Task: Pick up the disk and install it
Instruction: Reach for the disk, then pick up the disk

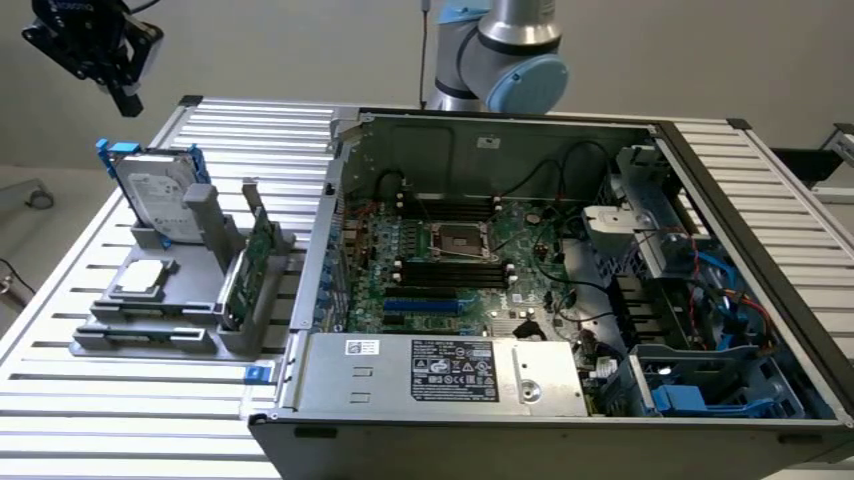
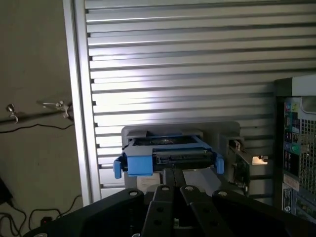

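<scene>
The disk [image 1: 158, 195] stands upright on its edge in a grey holder at the exterior view's left. It is a silver-grey drive with a white label in a blue carrier frame. My gripper [image 1: 126, 100] hangs in the air above and a little behind it, well apart from it. In the wrist view I look down on the disk's top edge [image 2: 168, 157] with its blue clips. My gripper [image 2: 174, 174] is over it, its two black fingers [image 2: 168, 185] pressed together and holding nothing.
The grey holder [image 1: 160, 335] also carries a small square silver chip [image 1: 143, 280] and an upright green circuit card [image 1: 254, 265]. An open computer case [image 1: 347, 160] fills the slatted table's [image 1: 80, 400] middle and right, with motherboard [image 1: 454, 265], power supply [image 1: 441, 370] and blue drive bay [image 1: 707, 385].
</scene>
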Action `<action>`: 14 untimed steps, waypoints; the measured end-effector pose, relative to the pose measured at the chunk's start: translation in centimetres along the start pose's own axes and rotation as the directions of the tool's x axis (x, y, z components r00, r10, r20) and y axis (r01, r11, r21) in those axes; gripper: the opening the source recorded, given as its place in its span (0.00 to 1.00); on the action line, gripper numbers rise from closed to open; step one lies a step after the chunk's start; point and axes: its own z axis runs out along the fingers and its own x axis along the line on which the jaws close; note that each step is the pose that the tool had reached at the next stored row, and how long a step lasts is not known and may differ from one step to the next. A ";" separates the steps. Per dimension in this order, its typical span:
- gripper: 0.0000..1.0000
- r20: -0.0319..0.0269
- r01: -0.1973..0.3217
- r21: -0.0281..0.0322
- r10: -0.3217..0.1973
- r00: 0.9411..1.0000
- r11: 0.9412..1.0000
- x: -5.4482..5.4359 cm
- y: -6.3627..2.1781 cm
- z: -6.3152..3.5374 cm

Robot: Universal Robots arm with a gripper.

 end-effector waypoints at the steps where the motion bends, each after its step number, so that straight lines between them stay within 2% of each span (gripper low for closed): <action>1: 0.11 0.000 0.002 0.000 -0.002 1.000 1.000 0.2 0.10 0.02; 5: 0.11 0.000 0.009 0.001 -0.009 1.000 1.000 0.8 0.45 0.08; 14: 0.11 -0.001 0.011 0.002 -0.011 1.000 1.000 0.8 0.45 0.09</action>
